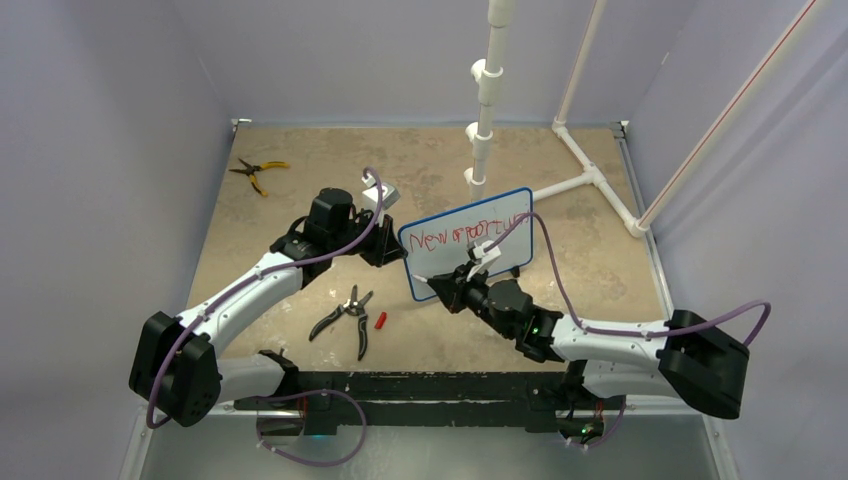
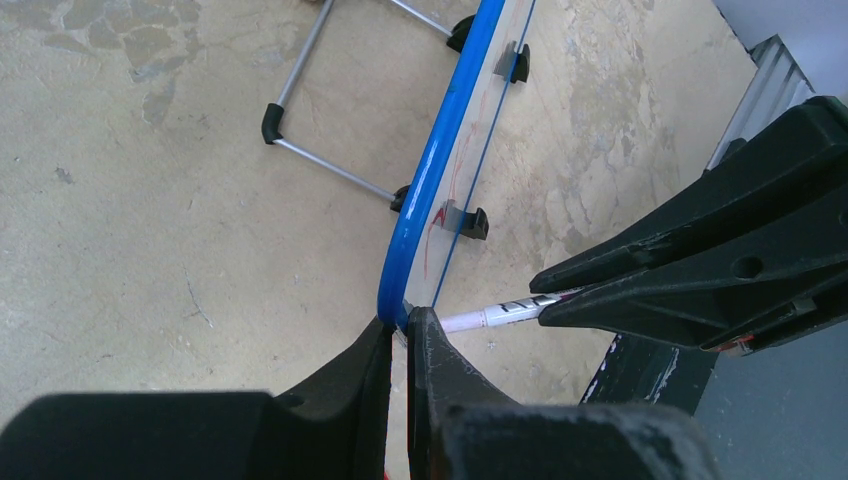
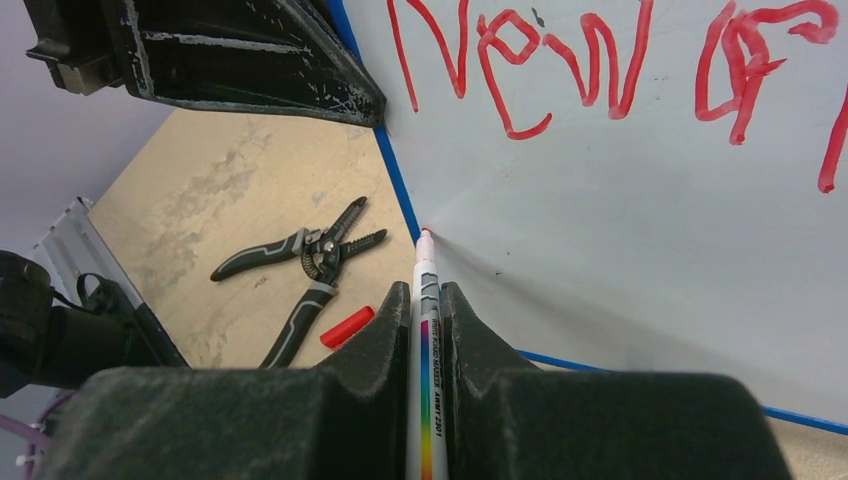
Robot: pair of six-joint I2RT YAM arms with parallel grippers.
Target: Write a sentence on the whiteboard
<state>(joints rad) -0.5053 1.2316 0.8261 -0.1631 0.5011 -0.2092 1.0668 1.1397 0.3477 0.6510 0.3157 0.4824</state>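
The whiteboard [image 1: 432, 262] stands propped up near the middle of the bench [image 1: 300, 190]. One row of the sentence [image 3: 520, 70], in red and starting "New", runs across its upper part. The left gripper [image 2: 400, 322] is clamped tight on the board's blue left edge. The right gripper [image 3: 427, 300] is closed around a white marker [image 3: 428, 350]. The marker's tip sits at the board's lower left corner, but I cannot tell whether it touches. Black-handled pliers [image 1: 345, 312] and a red cap [image 1: 381, 321] lie nearby on the bench.
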